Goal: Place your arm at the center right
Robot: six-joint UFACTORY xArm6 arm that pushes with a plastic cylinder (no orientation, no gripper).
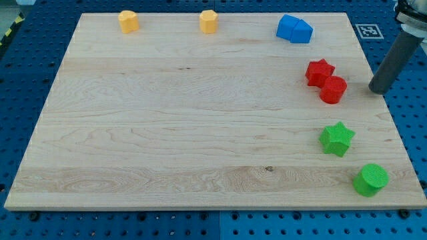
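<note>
My tip [377, 89] rests near the wooden board's [187, 120] right edge, at mid-height of the view's right side. The rod slants up to the top right corner. A red cylinder [333, 90] lies just left of the tip, touching a red star [319, 71] above it. A green star [336, 139] and a green cylinder [370, 180] lie below, toward the bottom right. A blue block [294, 29] sits at the top right. Two yellow-orange blocks [209, 21] sit along the top edge.
The board lies on a blue perforated table [407, 133]. A black and white marker tag [368, 31] sits off the board's top right corner.
</note>
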